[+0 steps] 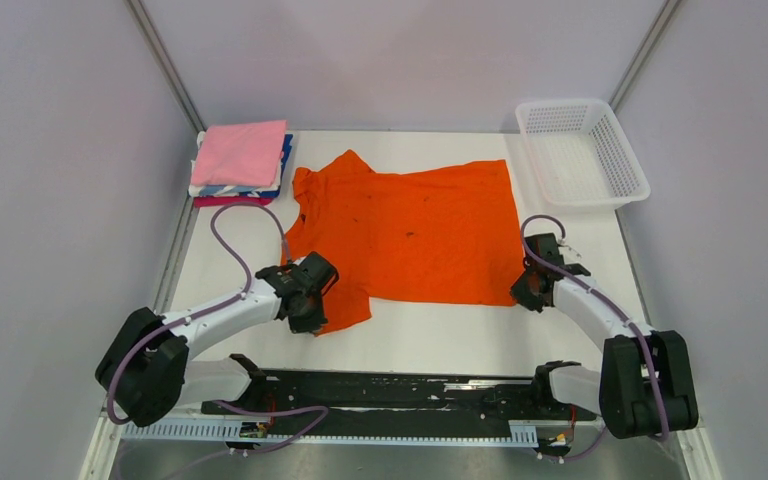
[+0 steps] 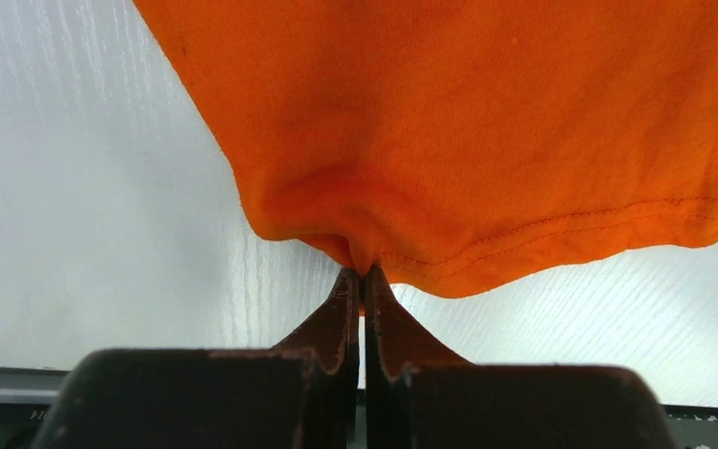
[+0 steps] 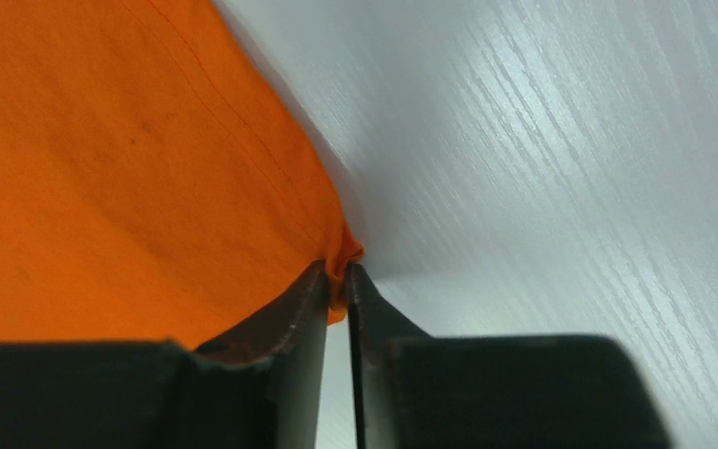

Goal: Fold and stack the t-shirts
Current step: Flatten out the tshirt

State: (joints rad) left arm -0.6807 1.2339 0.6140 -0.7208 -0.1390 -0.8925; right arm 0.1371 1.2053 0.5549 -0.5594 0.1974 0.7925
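pale grey walls box in a white table (image 1: 440,335), and the orange t-shirt (image 1: 410,230) lies spread flat across its middle, collar toward the left and bottom hem toward the right. my left fingers (image 2: 344,313) are pressed together on the stitched edge of the near sleeve, with the cloth bunched into a small fold between their tips. my right fingers (image 3: 313,301) pinch the near right corner of the same shirt, right at the hem. at the far left corner sits a folded stack (image 1: 235,188) with a pink t-shirt (image 1: 240,150) on top and white, blue and magenta edges showing beneath it, just beside the orange shirt's far sleeve. a white mesh basket (image 1: 620,150) stands at the far right corner.
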